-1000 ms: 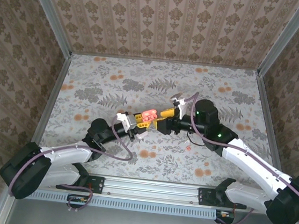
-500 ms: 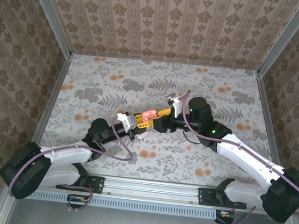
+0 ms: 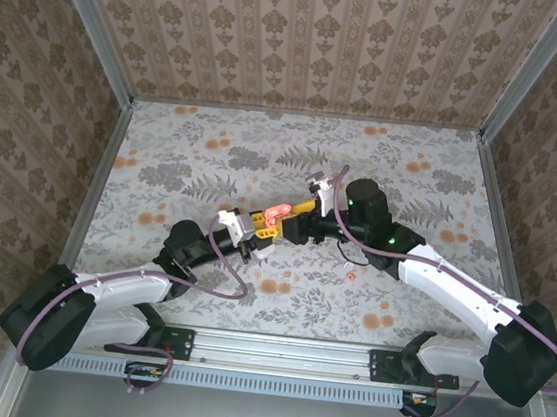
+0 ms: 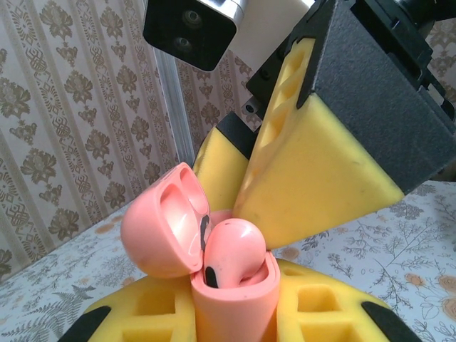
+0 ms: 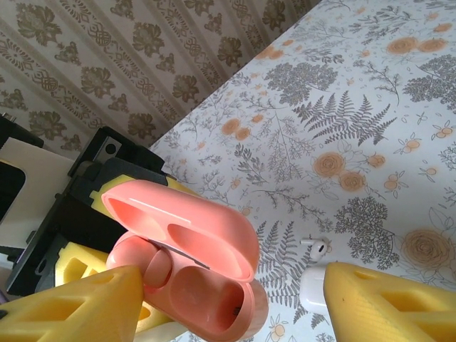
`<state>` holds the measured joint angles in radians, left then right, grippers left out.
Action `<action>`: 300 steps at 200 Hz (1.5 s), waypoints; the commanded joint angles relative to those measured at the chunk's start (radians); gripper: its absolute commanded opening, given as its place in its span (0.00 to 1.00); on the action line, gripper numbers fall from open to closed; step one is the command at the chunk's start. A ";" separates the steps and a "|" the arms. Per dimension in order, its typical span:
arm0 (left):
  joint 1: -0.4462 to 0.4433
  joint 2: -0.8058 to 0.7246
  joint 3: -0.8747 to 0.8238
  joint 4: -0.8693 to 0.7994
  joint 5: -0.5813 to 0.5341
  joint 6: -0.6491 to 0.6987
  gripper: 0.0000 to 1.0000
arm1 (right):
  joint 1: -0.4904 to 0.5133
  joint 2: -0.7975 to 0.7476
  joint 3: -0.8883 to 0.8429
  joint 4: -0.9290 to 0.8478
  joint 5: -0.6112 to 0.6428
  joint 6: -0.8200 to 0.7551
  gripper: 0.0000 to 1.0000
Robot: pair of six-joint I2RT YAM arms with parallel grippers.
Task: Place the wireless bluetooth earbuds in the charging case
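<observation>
Tiny white plastic earbud (image 5: 318, 246) lies beside my released right gripper (image 5: 234, 281).
Left gripper (image 4: 231, 308) clenches the open pink plastic case (image 4: 206, 263).

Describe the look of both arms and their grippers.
Both the left arm and right arm have white links between bulky black joints, each trailed by a looping mauve cable. A green light glows on the right arm. The left gripper and right gripper carry yellow wedge-shaped fingers with recessed pockets, on black mounts.
</observation>
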<state>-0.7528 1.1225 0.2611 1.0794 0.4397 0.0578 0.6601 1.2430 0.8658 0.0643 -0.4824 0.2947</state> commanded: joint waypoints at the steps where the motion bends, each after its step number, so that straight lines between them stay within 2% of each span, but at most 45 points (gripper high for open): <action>1: -0.006 -0.010 0.014 0.016 0.022 0.014 0.18 | 0.010 0.019 0.032 0.002 0.010 0.001 0.69; 58: -0.006 -0.010 0.016 0.000 0.022 0.023 0.18 | 0.015 0.043 0.064 -0.076 0.037 -0.027 0.68; 98: -0.002 0.020 -0.012 0.019 -0.036 0.032 0.18 | 0.005 -0.002 0.070 -0.147 0.054 -0.053 0.67; 150: 0.002 0.127 -0.045 0.069 -0.157 0.005 0.17 | -0.033 -0.004 0.144 -0.406 0.037 -0.102 0.65; 182: 0.006 0.212 -0.055 0.120 -0.160 -0.012 0.17 | -0.118 0.027 0.212 -0.591 -0.043 -0.121 0.64; 195: 0.007 0.240 -0.054 0.136 -0.154 -0.021 0.17 | -0.142 0.052 0.253 -0.722 -0.015 -0.144 0.64; 213: 0.005 0.271 -0.054 0.158 -0.153 -0.038 0.17 | -0.180 0.103 0.304 -0.877 0.084 -0.129 0.62; 238: 0.003 0.286 -0.056 0.168 -0.153 -0.045 0.17 | -0.233 0.164 0.325 -1.023 0.128 -0.123 0.61; 255: 0.003 0.283 -0.062 0.165 -0.162 -0.046 0.17 | -0.249 0.198 0.332 -1.105 0.209 -0.117 0.61; 275: 0.003 0.275 -0.070 0.160 -0.168 -0.047 0.17 | -0.259 0.245 0.326 -1.175 0.288 -0.099 0.61; 300: 0.003 0.265 -0.076 0.148 -0.173 -0.041 0.17 | -0.262 0.304 0.270 -1.153 0.304 -0.052 0.59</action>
<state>-0.7513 1.4071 0.2001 1.1980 0.2794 0.0334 0.4023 1.5032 1.1671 -1.0050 -0.2558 0.1913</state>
